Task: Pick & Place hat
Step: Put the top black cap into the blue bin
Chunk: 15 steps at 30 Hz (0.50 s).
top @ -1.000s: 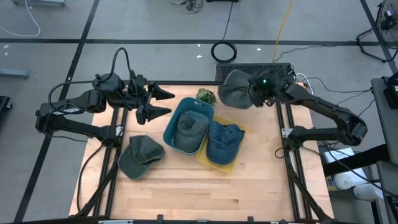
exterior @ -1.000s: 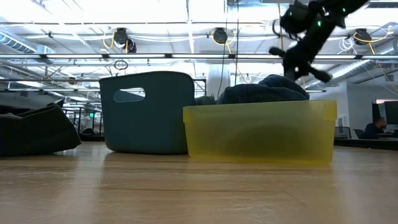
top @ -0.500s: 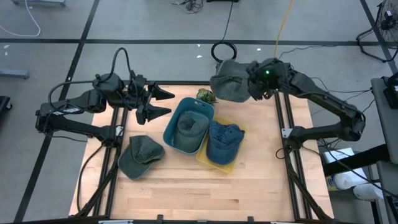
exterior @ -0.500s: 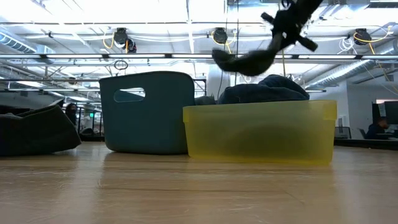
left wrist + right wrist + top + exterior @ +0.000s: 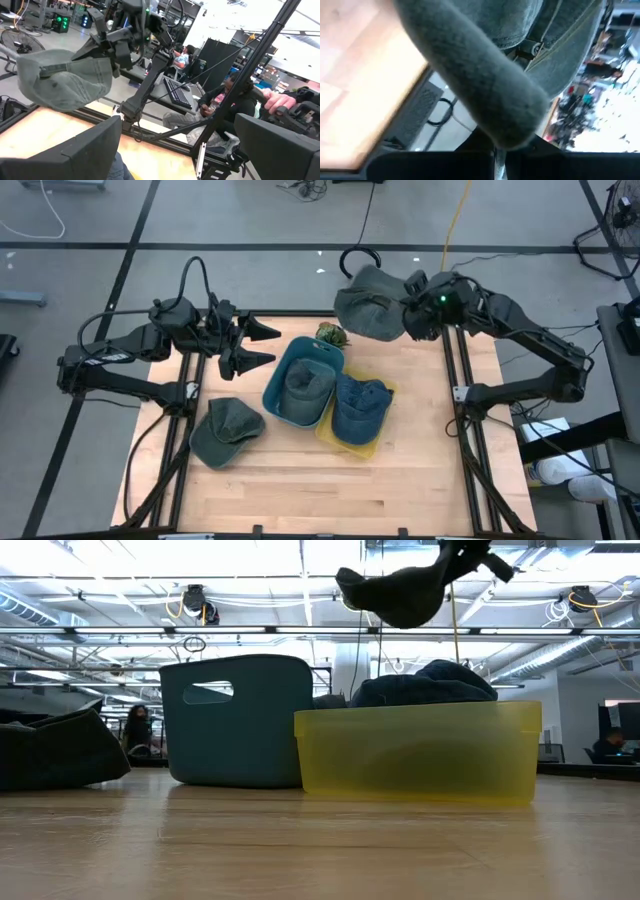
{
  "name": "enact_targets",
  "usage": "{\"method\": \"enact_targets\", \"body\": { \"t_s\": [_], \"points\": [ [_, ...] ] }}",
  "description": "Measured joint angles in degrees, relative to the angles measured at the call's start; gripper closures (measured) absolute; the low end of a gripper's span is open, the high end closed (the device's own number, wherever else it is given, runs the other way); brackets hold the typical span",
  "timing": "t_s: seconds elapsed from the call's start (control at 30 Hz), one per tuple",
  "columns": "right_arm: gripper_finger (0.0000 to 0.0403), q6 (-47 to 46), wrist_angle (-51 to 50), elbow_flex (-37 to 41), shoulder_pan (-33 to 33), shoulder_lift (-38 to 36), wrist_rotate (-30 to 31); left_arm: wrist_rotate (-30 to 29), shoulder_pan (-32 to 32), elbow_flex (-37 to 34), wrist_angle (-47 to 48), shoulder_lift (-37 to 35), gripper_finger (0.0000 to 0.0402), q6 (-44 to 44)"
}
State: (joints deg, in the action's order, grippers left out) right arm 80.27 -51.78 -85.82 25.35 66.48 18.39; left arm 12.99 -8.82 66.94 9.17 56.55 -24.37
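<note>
Right gripper clamped on a limp grey fabric hat, raised over the table's far edge.
Hat: soft twill, curved brim, stitched seams; left gripper spread open, empty, near the far-left corner.

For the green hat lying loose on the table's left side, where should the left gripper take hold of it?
Take the green hat by its raised crown, coming straight down from above. It lies flat on the table beside the blue bin, so little edge lifts for a side grip. The left gripper waits nearby.

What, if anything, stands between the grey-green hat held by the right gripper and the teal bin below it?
A small green plant stands by the bin's far rim. The right gripper holds the grey-green hat high above the table's far edge. The teal bin is open-topped, though a hat already lies inside.
</note>
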Motion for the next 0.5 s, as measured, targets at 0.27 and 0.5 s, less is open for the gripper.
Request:
{"method": "enact_targets", "body": {
  "t_s": [0.27,0.5],
  "points": [
    [0.0403,-10.32,-3.17,-0.38,-10.80,-0.11,14.97,0.00,0.02,0.00,0.02,0.02,0.0007,0.01],
    [0.0403,-25.81,-3.14,-0.38,-22.03,-0.11,21.62,0.00,0.02,0.00,0.02,0.00,0.0007,0.05]
  ]
}}
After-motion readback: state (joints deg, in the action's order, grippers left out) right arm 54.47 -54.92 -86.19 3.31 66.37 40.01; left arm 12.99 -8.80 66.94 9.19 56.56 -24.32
